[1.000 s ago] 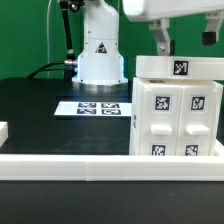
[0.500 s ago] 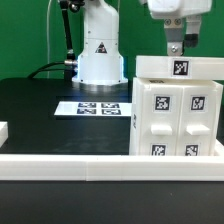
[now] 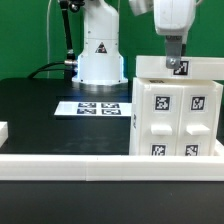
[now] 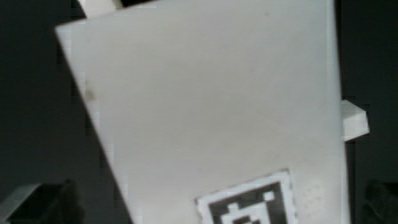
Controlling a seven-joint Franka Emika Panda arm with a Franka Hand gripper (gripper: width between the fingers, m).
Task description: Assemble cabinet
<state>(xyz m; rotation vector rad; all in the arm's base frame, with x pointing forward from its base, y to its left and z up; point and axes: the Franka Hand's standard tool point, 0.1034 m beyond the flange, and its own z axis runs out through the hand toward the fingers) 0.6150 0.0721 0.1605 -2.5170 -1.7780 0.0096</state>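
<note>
Arm hanging over the cabinet's top

The gripper (image 3: 175, 60) is pointing straight down at the white, tagged cabinet (image 3: 178, 110) standing on the exterior view's right; the fingers are wide open.

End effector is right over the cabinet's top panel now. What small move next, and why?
Probably a short, slow descent. In the exterior view the end effector hangs just above the cabinet, near the top panel and its tag. The wrist view is filled by that panel, so no grasp shows yet.
</note>
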